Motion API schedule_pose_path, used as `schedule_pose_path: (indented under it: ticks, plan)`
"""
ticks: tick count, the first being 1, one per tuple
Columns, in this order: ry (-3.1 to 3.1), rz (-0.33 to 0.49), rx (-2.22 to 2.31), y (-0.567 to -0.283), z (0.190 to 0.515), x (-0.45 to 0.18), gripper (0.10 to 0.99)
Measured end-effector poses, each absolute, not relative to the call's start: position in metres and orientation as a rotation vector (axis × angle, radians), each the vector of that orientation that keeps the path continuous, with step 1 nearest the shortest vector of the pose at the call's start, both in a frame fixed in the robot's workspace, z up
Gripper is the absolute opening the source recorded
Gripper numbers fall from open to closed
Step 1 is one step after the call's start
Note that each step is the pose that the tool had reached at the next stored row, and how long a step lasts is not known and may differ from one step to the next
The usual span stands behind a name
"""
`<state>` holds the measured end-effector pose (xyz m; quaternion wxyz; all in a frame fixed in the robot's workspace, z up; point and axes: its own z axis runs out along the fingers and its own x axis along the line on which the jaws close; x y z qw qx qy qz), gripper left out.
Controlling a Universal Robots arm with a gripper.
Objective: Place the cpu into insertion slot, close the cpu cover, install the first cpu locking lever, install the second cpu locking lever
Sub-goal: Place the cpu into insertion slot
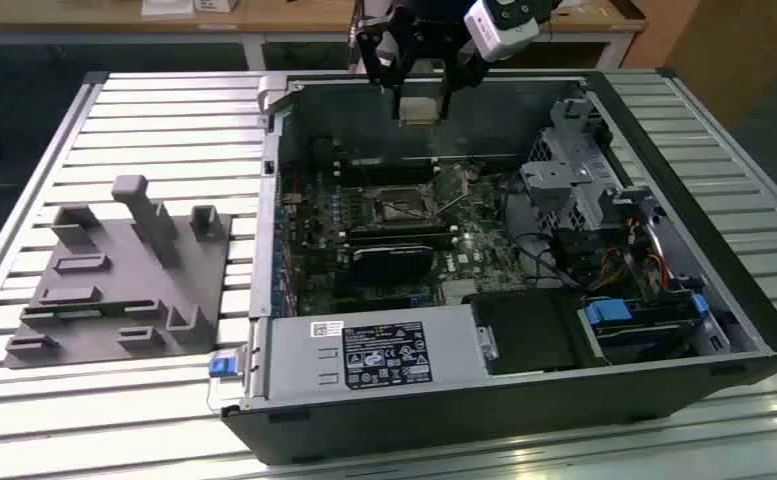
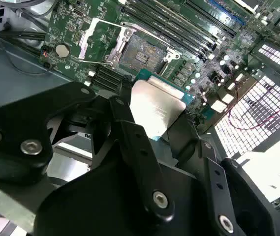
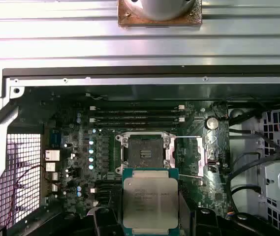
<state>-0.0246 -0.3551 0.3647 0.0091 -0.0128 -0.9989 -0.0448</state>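
Note:
In the exterior view my gripper [image 1: 418, 100] hangs over the far edge of the open computer case, shut on the cpu [image 1: 418, 109]. The cpu [image 3: 150, 201] is a pale silver square on a green backing, clamped between two black fingers [image 3: 105, 222]; it also appears as the cpu [image 2: 157, 104] in the second wrist view. The insertion slot [image 3: 144, 151] lies bare on the green board, apart from the chip, and is also seen as the insertion slot [image 2: 140, 52] and insertion slot [image 1: 395, 206]. The cpu cover [image 3: 199, 156] stands swung open beside the socket, with thin lever rods raised next to it.
Long black memory slots [image 3: 137, 115] run beside the socket. A black card [image 1: 395, 263] lies on the board on its near side. Drive bays and cables [image 1: 588, 190] fill the case at the exterior view's right. A grey fixture block [image 1: 121, 280] sits on the slatted table at its left.

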Motion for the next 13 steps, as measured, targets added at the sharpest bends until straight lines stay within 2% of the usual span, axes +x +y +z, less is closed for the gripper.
schedule_pose_path:
  ticks: [13]
  plan:
    - [-3.120,-0.140,-0.040,-0.3551,0.3643,-0.0246,0.541]
